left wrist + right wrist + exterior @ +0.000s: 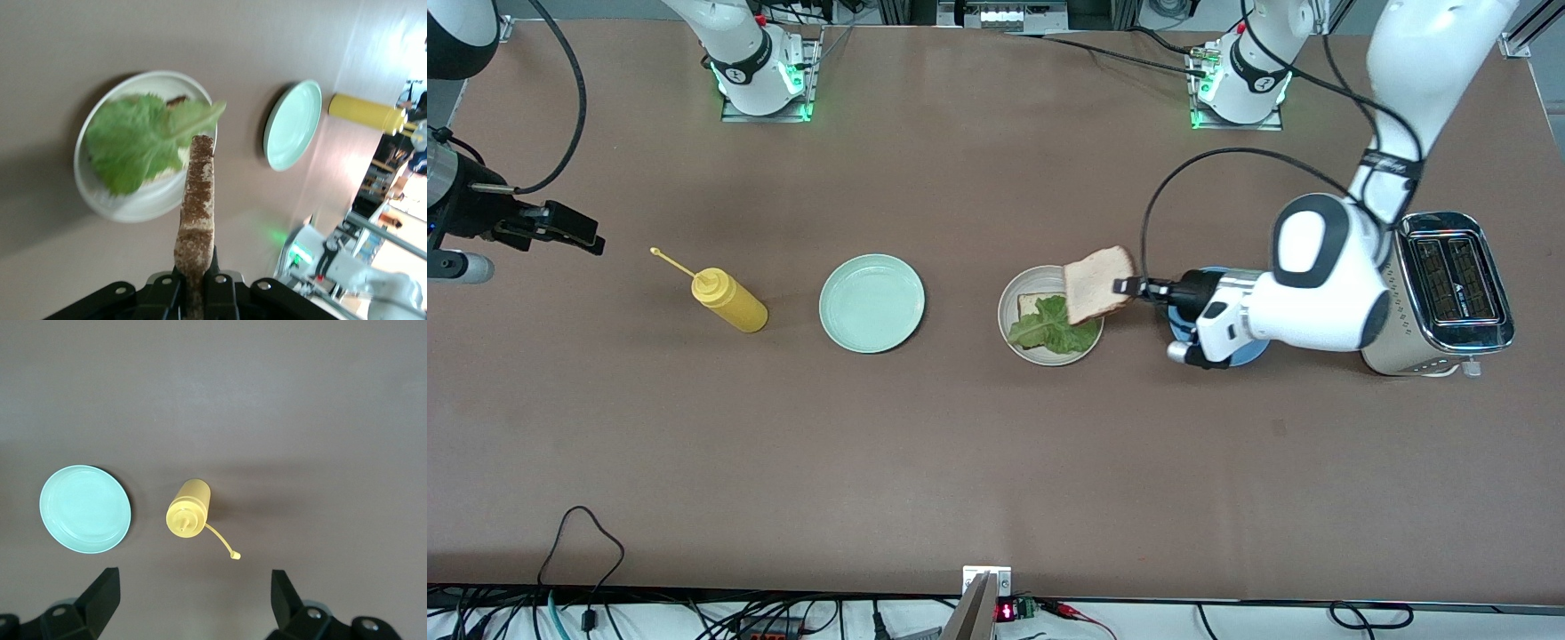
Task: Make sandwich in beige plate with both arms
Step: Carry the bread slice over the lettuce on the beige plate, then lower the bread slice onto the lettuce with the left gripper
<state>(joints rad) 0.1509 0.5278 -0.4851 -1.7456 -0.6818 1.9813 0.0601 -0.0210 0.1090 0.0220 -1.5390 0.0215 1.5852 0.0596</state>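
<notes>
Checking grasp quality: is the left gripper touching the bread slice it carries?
Touching. In the left wrist view the left gripper has its fingers pressed against both faces of the bread slice.

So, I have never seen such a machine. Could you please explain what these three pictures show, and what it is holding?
These are two robot arms at a brown table. The big picture looks down from above; each small one comes from a camera on one arm's wrist. The left claw is shut on a slice of bread, held over the beige plate, where another slice lies under a lettuce leaf. The right claw waits open, up above its end of the table. Also on the table: a yellow squeeze bottle, a mint green plate, a blue plate and a toaster.
</notes>
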